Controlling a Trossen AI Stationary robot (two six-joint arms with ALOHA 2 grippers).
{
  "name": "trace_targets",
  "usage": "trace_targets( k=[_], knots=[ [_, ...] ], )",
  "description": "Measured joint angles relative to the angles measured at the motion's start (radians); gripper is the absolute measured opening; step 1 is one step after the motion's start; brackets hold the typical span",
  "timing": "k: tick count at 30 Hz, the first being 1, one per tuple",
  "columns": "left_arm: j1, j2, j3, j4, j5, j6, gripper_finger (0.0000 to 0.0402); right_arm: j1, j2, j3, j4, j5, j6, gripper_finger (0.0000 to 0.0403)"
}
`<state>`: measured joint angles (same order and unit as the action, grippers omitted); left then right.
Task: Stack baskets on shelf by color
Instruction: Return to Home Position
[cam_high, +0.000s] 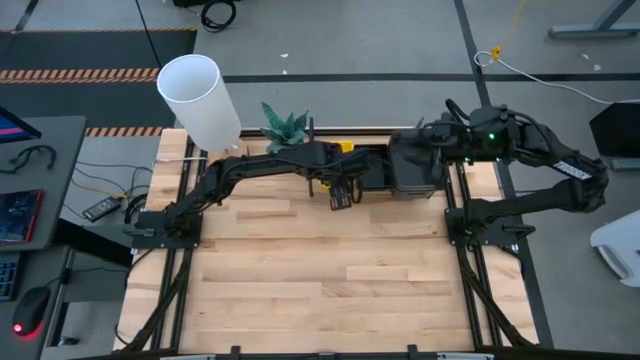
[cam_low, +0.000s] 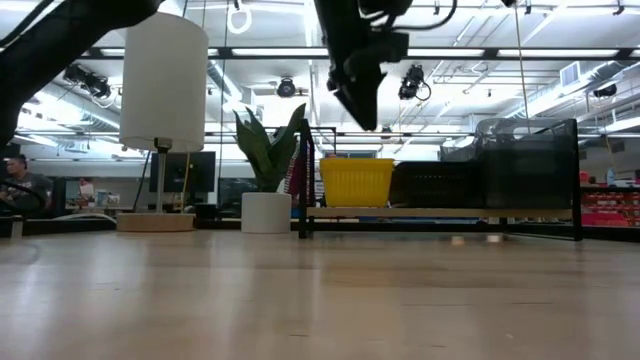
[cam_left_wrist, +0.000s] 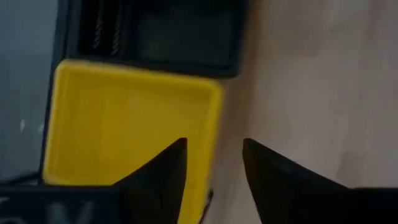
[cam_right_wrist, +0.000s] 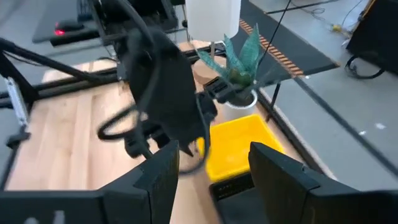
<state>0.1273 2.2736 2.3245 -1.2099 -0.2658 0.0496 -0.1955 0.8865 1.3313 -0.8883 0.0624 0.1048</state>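
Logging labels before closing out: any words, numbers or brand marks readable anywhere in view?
No text is readable.
Yellow baskets, black baskets, shelf: no markings visible.
Pale marks on the left pincer body, left wrist view: too blurred.
Monitor screen, high view: too small.

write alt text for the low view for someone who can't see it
A low black shelf holds yellow baskets, black baskets and taller grey baskets side by side. The left gripper hangs open above the yellow ones; a white lamp and potted plant stand beside the shelf.
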Motion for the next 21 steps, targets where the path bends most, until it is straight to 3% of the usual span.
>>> trace_targets(
  k=[5,12,21],
  knots=[
    [-0.003,-0.014,0.0,0.043,0.124,0.046,0.0129,0.017,-0.138,-0.188,0.12,-0.031,0.096,0.0199],
    [-0.03,-0.043,-0.002,0.015,0.129,0.041,0.0082,0.072,-0.341,-0.468,0.324,-0.031,0.24,0.0199],
    [-0.071,-0.179,-0.001,0.004,0.2,-0.045,0.0035,0.138,-0.492,-0.813,0.699,-0.068,0.364,0.0199]
  ],
)
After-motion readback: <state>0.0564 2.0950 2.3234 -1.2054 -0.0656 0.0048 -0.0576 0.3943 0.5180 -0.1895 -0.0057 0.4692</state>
